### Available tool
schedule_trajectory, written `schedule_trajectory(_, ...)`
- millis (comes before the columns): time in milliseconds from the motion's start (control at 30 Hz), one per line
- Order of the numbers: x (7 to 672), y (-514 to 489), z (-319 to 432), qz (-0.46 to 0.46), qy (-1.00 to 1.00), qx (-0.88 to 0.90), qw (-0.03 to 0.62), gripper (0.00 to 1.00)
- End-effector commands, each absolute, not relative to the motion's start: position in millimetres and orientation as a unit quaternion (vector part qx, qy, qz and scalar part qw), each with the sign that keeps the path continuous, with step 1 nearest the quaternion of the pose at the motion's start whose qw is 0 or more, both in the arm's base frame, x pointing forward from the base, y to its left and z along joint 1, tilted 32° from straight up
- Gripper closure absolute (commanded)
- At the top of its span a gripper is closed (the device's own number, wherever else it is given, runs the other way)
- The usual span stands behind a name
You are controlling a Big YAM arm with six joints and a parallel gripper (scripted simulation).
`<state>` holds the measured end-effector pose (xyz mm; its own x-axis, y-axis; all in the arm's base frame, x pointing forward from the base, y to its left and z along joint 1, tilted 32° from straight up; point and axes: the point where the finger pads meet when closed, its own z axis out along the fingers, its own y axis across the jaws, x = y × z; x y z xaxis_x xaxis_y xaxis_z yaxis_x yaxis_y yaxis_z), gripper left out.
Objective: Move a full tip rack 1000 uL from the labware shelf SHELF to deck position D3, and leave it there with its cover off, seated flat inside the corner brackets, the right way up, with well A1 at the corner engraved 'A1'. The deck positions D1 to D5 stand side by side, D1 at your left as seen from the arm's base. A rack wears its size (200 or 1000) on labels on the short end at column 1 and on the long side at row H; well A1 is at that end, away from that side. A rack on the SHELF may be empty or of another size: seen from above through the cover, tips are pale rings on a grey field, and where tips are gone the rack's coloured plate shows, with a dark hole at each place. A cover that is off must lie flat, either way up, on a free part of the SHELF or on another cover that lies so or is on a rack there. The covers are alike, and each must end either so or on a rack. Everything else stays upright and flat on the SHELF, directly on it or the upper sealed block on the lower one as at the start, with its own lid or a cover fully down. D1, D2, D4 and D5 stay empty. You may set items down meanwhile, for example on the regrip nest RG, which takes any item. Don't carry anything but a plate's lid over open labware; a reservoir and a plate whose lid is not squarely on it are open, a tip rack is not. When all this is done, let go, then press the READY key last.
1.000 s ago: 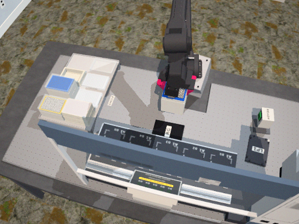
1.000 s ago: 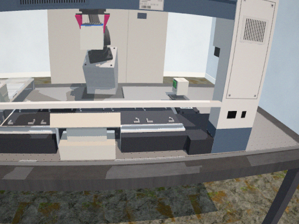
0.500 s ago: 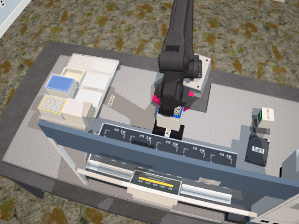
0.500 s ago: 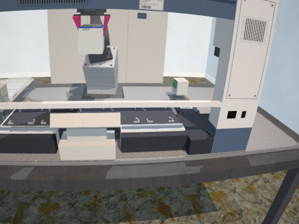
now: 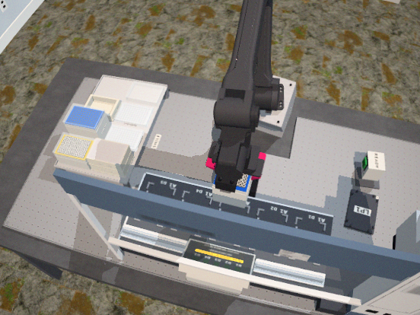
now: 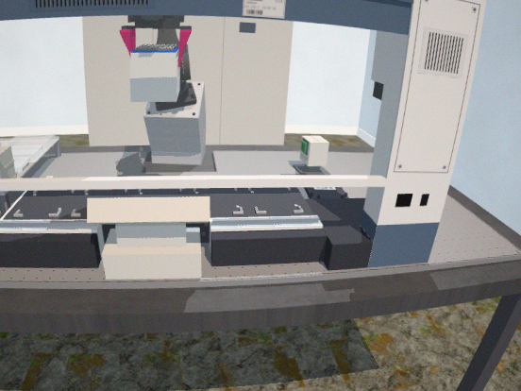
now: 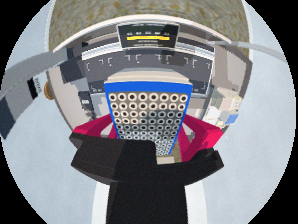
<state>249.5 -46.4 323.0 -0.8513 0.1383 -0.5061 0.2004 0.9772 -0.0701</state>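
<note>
You have the blue tip rack (image 6: 154, 76) gripped by the pink fingers (image 6: 126, 40), uncovered and full of pale rings, high above the deck strip (image 5: 163, 188) near D3. Lowering, seating and the READY key (image 5: 365, 163) remain. On the bench, the shelf (image 5: 152, 98) holds another blue rack (image 5: 84, 116) and a yellow one (image 5: 74, 147).

- The dark deck strip (image 5: 266, 217) carries white engraved marks, seen upside down from the top view: "A1 D1", "A1 D2", "A1 D4" and "A1 D5", each beside its corner brackets.
- The pale key block (image 5: 374, 164) on the table reads "READY" on its top.
- The black square plate (image 5: 361, 211) bears a white label reading "LP1".
- A small tag (image 5: 157, 141) by the shelf has print too small to read.
- The barcode sticker (image 6: 263, 8) on the overhead beam is illegible.
</note>
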Motion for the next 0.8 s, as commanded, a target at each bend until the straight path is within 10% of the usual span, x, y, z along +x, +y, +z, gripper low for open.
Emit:
schedule_trajectory(0, 259.3, -50.9, 365.9, -0.065, 0.947, 0.087, 0.303, 1.00)
schedule_trajectory(767, 265.6, -52.1, 376.1, -0.065, 0.946, 0.087, 0.305, 1.00)
